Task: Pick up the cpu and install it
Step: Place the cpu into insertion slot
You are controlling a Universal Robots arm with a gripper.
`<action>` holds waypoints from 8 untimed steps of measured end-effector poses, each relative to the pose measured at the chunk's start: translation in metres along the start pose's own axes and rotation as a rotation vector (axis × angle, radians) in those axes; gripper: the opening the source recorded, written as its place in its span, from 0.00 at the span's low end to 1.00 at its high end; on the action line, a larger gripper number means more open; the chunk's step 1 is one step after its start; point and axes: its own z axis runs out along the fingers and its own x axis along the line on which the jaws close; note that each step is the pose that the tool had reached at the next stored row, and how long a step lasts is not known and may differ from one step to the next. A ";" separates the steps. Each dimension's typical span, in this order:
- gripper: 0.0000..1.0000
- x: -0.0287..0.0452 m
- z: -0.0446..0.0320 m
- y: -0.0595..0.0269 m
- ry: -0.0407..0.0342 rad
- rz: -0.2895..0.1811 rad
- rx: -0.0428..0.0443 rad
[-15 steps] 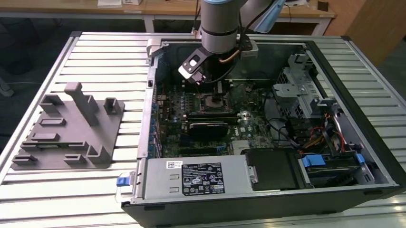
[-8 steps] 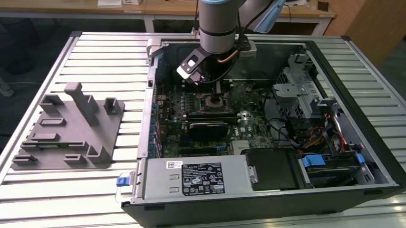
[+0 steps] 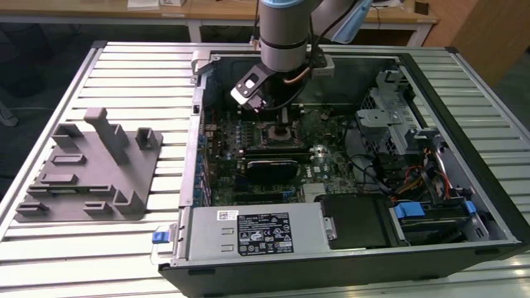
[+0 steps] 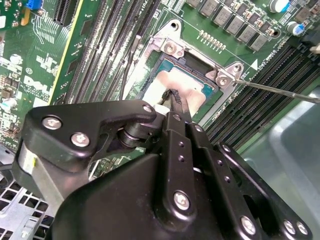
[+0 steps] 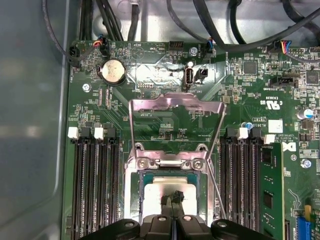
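The gripper (image 5: 173,200), fingers pinched together on nothing, has its tips on or just above the cpu (image 5: 152,200), which lies in the open socket (image 5: 172,163) far back in the case (image 3: 463,143). Off-centre pressure could tilt the chip and bend pins.

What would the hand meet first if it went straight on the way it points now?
The cpu, lying in the socket frame directly beyond the hand. Contact may already be made; depth is unclear.
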 end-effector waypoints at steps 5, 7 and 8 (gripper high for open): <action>0.11 0.0001 0.0017 -0.0001 0.0000 0.000 0.0000; 0.11 0.0000 0.0022 -0.0002 -0.0003 0.000 0.0001; 0.11 0.0000 0.0023 -0.0002 -0.0003 0.000 0.0002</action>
